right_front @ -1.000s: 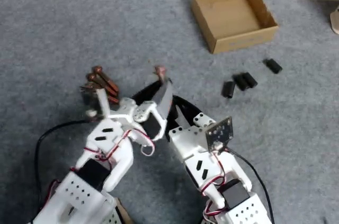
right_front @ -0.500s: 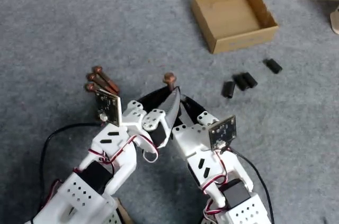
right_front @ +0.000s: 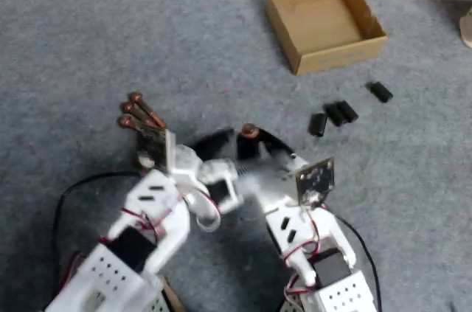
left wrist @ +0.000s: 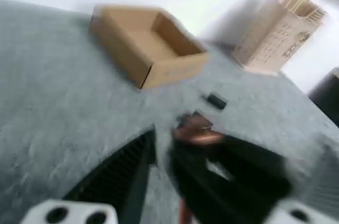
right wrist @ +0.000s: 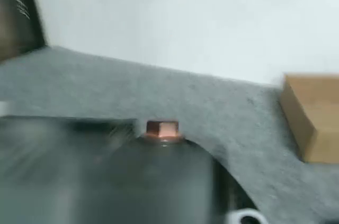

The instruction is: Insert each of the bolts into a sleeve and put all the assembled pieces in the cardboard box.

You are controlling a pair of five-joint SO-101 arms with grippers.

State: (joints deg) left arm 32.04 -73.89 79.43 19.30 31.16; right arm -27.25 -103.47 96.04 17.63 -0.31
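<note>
Bolt (right_front: 249, 132) copper-coloured, hex head uppermost, shank hidden.

**Operator:** Where do I locate the raised bolt?

**Guide:** Look at mid-table. One bolt (right_front: 249, 132) stands head up where the left gripper (right_front: 219, 142) and right gripper (right_front: 256, 150) meet. Blur hides the grip there.

**Operator:** And the remaining parts?

**Guide:** You see the spare bolts (right_front: 140, 113) piled beside the left arm. Four black sleeves (right_front: 341, 113) lie apart on the grey mat (right_front: 88, 32), near the cardboard box (right_front: 339, 54).
</note>
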